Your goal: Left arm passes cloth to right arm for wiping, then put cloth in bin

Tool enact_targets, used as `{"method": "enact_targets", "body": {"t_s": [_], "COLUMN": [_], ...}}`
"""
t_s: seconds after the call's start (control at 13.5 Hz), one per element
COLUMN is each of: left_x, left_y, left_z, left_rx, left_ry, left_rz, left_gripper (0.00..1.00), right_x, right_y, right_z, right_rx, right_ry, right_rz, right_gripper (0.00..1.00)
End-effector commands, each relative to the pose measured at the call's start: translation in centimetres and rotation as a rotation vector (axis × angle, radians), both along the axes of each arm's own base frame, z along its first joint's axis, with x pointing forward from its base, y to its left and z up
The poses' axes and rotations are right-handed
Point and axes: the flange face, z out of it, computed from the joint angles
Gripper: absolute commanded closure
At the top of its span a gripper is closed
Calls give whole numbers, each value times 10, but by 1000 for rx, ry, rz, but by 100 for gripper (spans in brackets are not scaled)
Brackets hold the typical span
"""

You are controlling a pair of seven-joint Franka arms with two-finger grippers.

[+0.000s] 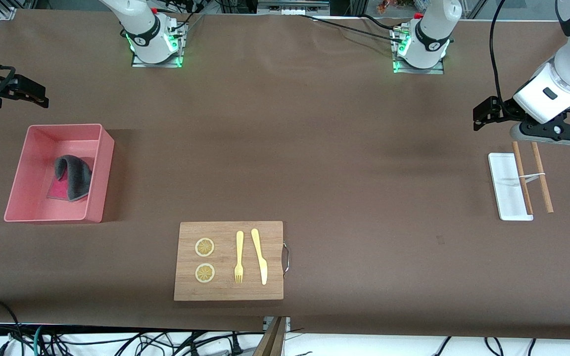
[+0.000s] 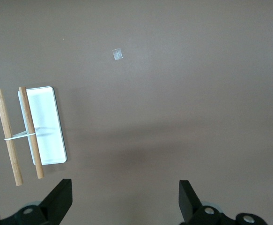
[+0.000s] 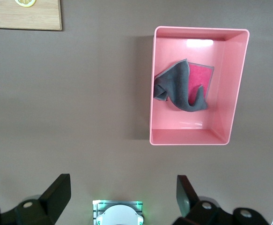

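Observation:
The cloth (image 1: 72, 178), dark grey with a pinkish-red face showing, lies crumpled in the pink bin (image 1: 102, 173) at the right arm's end of the table. It also shows in the right wrist view (image 3: 180, 91), inside the bin (image 3: 188, 138). My right gripper (image 1: 42, 99) hangs over bare table beside the bin, open and empty (image 3: 123, 187). My left gripper (image 1: 478, 118) hangs over bare table beside the white tray at the left arm's end, open and empty (image 2: 125, 192).
A wooden board (image 1: 270, 237) with two lemon slices, a fork and a knife lies near the front camera. A white tray (image 1: 505, 193) with two banded wooden sticks (image 1: 542, 173) lies at the left arm's end, also in the left wrist view (image 2: 45, 122).

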Motion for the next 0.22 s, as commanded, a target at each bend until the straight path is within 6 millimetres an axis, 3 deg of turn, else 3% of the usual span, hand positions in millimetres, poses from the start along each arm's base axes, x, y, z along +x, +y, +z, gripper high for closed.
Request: {"method": "enact_targets", "body": {"t_s": [0.0,0.15], "left_x": [3,3], "left_y": [-3,-3], "left_z": [6,6], "left_rx": [17,18], "left_ry": [3,1], "left_rz": [3,3], "left_gripper": [0,0], "right_x": [-4,-2], "right_y": [1,1], "right_z": [1,3], "right_rx": [-8,-7], "right_ry": [8,3], "right_rz": [-13,-10], "right_gripper": [0,0]}}
